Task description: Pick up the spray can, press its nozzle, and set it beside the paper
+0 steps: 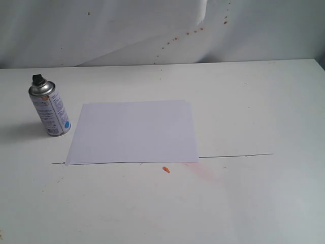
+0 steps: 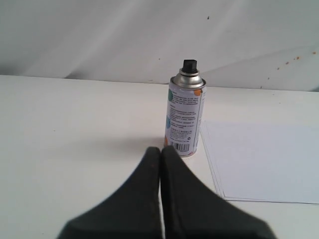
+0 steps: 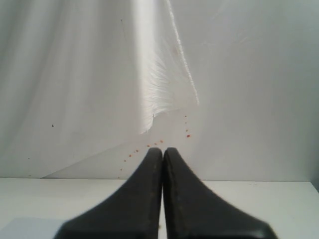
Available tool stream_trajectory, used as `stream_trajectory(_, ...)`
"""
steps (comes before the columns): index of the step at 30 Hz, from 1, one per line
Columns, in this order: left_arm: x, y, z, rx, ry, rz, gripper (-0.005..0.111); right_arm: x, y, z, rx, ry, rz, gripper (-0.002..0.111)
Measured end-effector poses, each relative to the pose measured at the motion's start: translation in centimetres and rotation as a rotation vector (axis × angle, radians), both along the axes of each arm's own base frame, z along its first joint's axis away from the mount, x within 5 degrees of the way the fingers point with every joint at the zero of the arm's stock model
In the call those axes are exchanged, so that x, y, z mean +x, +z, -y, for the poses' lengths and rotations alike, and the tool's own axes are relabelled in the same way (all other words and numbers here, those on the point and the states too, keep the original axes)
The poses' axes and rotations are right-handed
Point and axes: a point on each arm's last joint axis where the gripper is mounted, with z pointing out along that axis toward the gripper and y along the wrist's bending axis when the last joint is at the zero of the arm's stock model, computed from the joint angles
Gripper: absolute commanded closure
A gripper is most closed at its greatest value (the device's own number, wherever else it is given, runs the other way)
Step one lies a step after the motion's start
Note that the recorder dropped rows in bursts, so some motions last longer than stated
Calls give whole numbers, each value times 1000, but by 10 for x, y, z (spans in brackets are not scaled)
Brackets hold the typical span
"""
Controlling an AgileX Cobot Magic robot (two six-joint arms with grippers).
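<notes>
Spray can upright on surface, just beside paper's left edge, black nozzle on top. Orange speck near paper's front edge. Left fingers and right fingers pressed together, empty.

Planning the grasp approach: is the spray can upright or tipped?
Upright. The spray can stands on its base on the table, nozzle on top, in both the exterior and left wrist views.
</notes>
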Motion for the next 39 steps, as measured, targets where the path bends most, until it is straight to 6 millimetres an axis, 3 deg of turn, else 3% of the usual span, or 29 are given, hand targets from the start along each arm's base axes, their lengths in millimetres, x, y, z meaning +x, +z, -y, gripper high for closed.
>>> stream_trajectory(39,0,-1,0,4,-1,-8,107,0,0,0,0,8,-1,108)
